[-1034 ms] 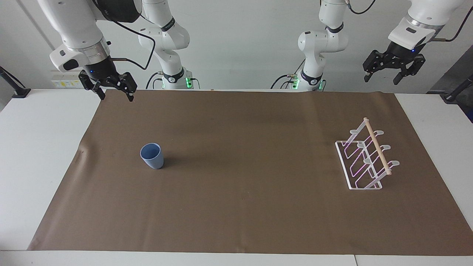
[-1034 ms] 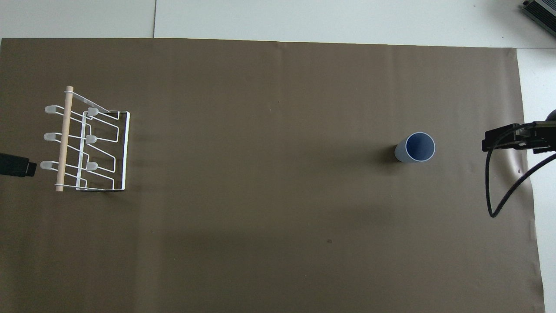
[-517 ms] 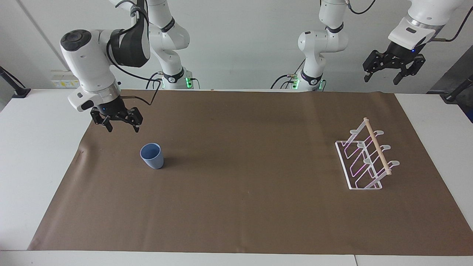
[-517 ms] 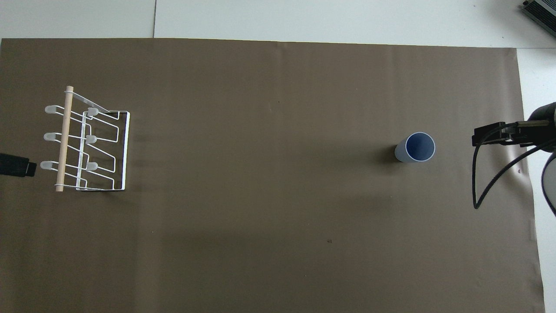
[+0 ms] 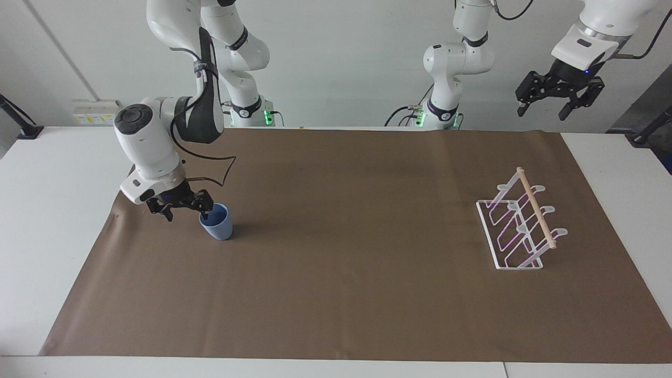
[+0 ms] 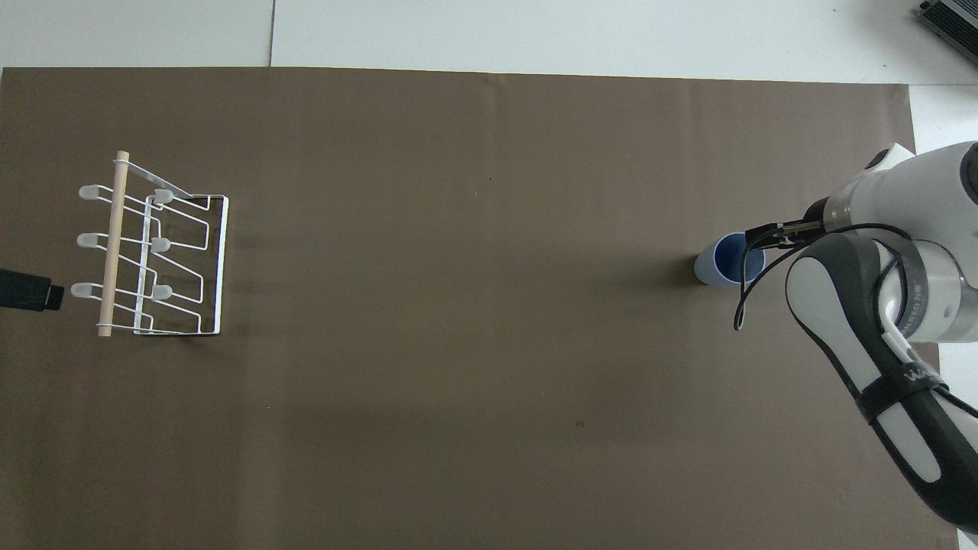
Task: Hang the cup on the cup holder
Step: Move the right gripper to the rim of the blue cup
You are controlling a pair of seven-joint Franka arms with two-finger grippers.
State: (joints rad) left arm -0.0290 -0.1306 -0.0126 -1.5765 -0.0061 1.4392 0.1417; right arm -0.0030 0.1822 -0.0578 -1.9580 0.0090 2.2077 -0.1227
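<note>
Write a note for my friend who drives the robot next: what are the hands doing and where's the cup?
Right hand: open, low at the cup's rim, one finger at its mouth; nothing gripped.
Left hand: open, waiting high over its own end of the table.
Cup: upright on the brown mat, toward the right arm's end.
Cup holder: empty, toward the left arm's end.
Done: nothing hung.
Left: grip cup, carry it over, hang it.

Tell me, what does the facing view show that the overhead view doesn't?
Only the facing view shows both arms' bases and the open left gripper waiting high over its end of the table. Both views look into the small light-blue plastic cup. Both show the cup, the white wire cup holder with its wooden dowel, the brown mat, and the open right gripper at the cup's rim.
</note>
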